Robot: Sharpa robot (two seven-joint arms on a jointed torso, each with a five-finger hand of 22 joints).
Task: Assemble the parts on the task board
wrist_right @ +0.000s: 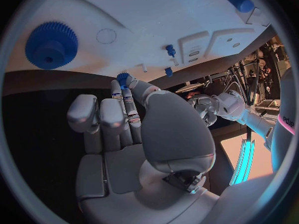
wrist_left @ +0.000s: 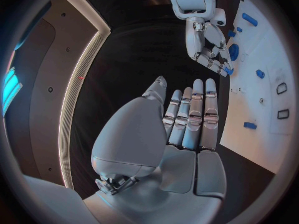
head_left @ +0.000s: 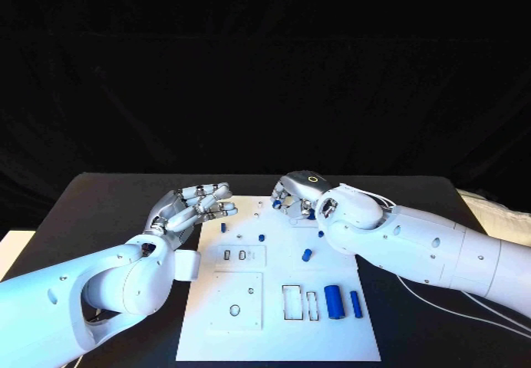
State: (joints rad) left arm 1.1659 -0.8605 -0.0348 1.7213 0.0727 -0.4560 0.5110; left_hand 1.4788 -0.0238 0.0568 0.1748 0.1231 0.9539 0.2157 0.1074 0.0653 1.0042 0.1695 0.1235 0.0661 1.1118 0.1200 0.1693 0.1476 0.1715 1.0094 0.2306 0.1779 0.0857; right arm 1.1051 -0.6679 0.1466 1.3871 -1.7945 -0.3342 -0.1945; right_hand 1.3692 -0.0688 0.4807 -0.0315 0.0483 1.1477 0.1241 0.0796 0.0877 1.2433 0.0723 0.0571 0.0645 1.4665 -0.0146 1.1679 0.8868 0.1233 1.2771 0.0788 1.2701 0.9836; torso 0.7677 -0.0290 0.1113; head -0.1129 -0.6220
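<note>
Backdrop: a black curtain (head_left: 265,84) hangs behind the bench and fills the upper part of the head view.
Bench: its top (head_left: 105,207) is black and matte.
Beside the bench: something pale (head_left: 14,244) lies at one side, and a white cloth-like thing (head_left: 500,216) at the other.
Light: a long pale strip (wrist_left: 77,84) curves along a dark panel; a cyan glow (wrist_left: 10,87) is near it.

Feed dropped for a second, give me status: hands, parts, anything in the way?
Left hand open at the board's far left edge. Right hand pinches a small blue gear over the task board's far edge. Large gear on board. No obstruction seen.
</note>
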